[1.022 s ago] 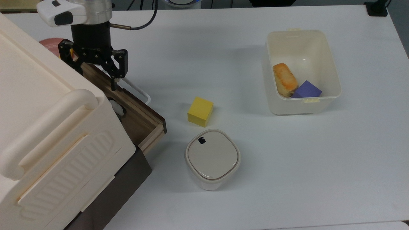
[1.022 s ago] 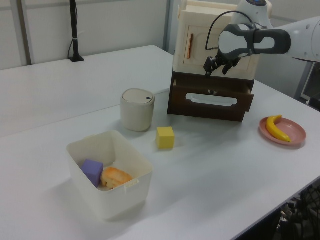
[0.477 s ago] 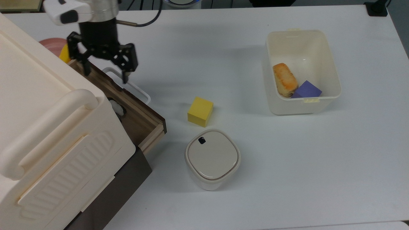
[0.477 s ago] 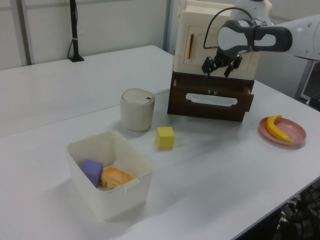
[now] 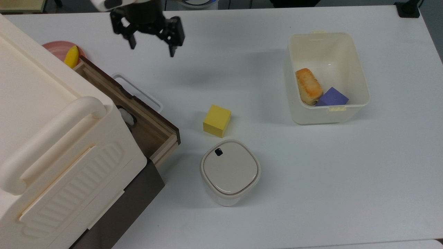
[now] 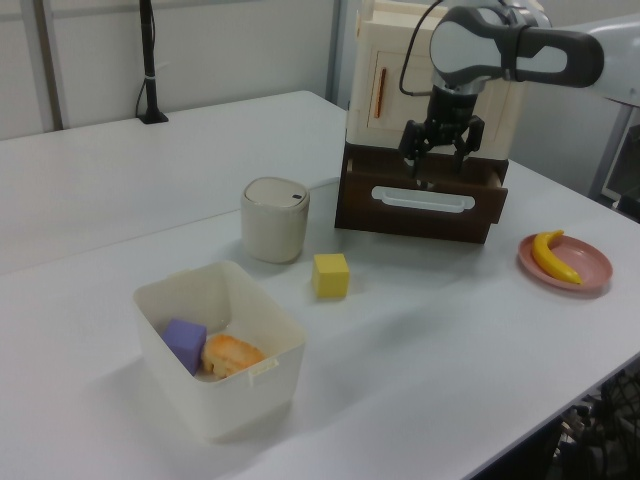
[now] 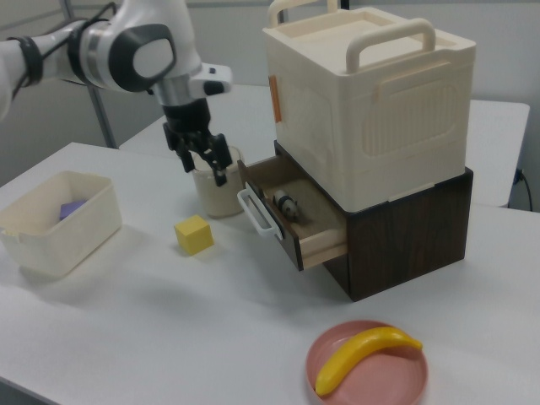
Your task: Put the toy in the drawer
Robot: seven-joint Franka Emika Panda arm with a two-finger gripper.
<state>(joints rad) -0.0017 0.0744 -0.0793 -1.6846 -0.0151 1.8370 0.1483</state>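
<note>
Gripper (image 5: 151,43) spread wide, holding nothing, raised clear of the table. Toy (image 5: 126,117) lies inside the open drawer (image 5: 152,129), below and well apart from the fingers. Judged light, rigid, slightly slick; best pinched across its body.

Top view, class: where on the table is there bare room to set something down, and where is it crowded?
Free: the wide stretch below the bin and right of the lidded container; also between claw and bin. Crowded: around the open drawer, yellow cube and container.
</note>
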